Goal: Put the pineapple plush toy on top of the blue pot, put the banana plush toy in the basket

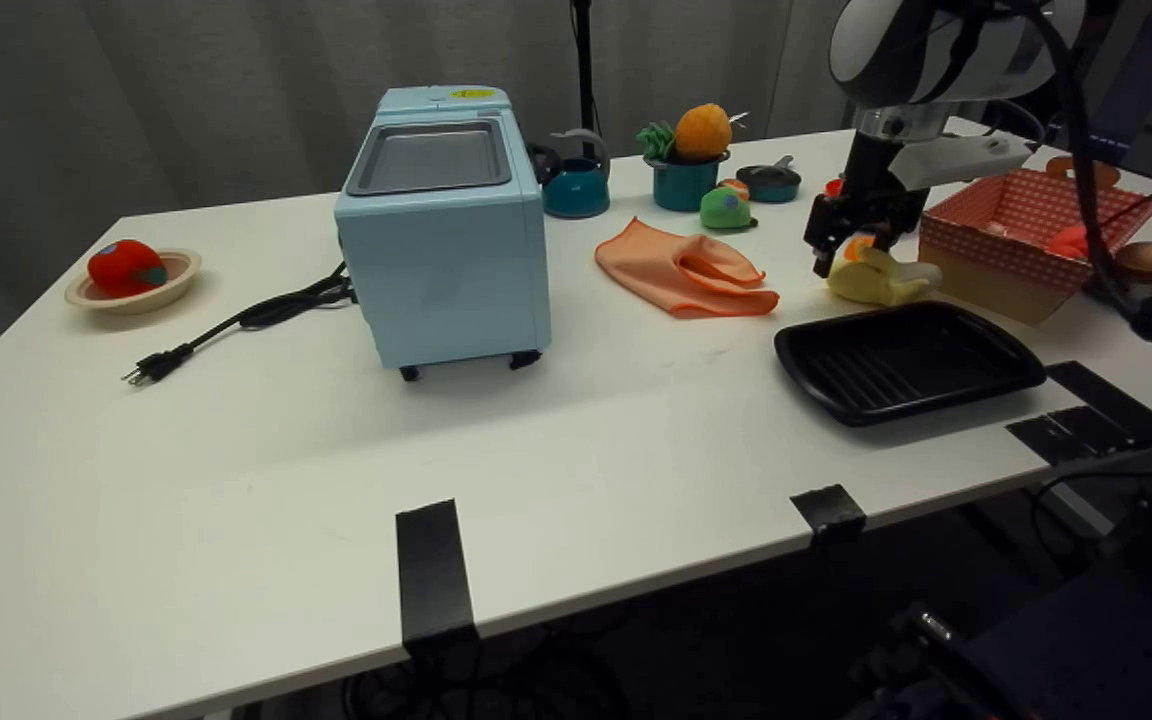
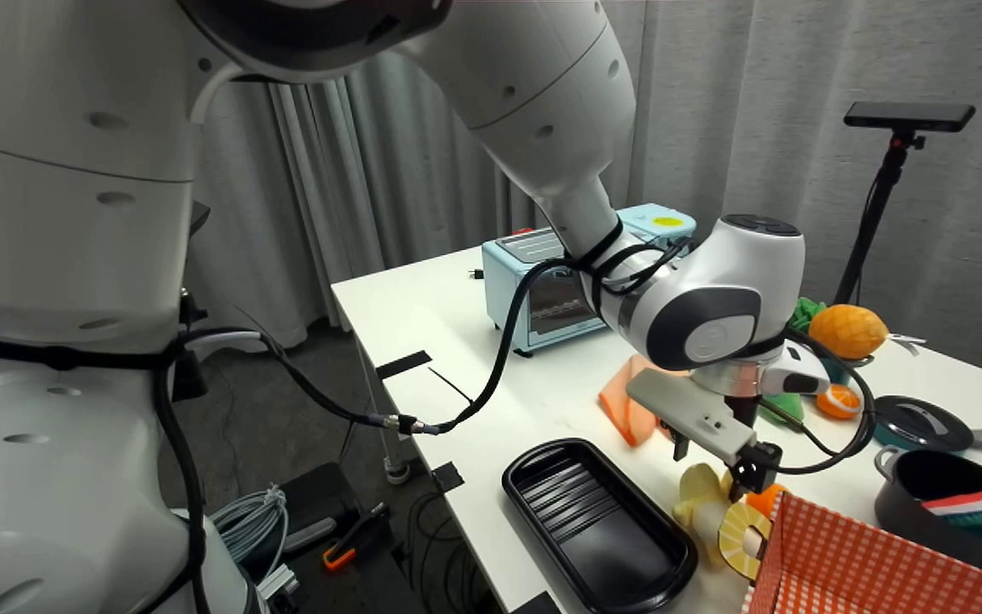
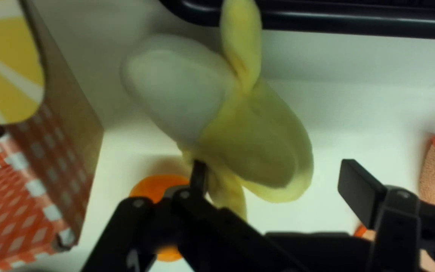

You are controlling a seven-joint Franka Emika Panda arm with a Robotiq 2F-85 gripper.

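The pineapple plush toy (image 1: 704, 132) lies on its side on top of the blue pot (image 1: 684, 187), green leaves to one side. It also shows in an exterior view (image 2: 849, 331). The banana plush toy (image 3: 255, 151), yellow with a pale end, lies on the table beside the basket (image 3: 70, 166). It shows in both exterior views (image 1: 871, 282) (image 2: 700, 495). The red-checked basket (image 1: 986, 268) stands close to it. My gripper (image 3: 276, 179) is open and low over the banana. One finger is against or just beside a peel flap; the other is apart from it.
A black tray (image 1: 911, 365) lies close to the banana. An orange ball (image 3: 157, 187) is by one finger. An orange cloth (image 1: 686, 270), green toy (image 1: 726, 208) and toaster (image 1: 446, 240) stand further off. A dark pot (image 2: 926, 503) stands near the basket.
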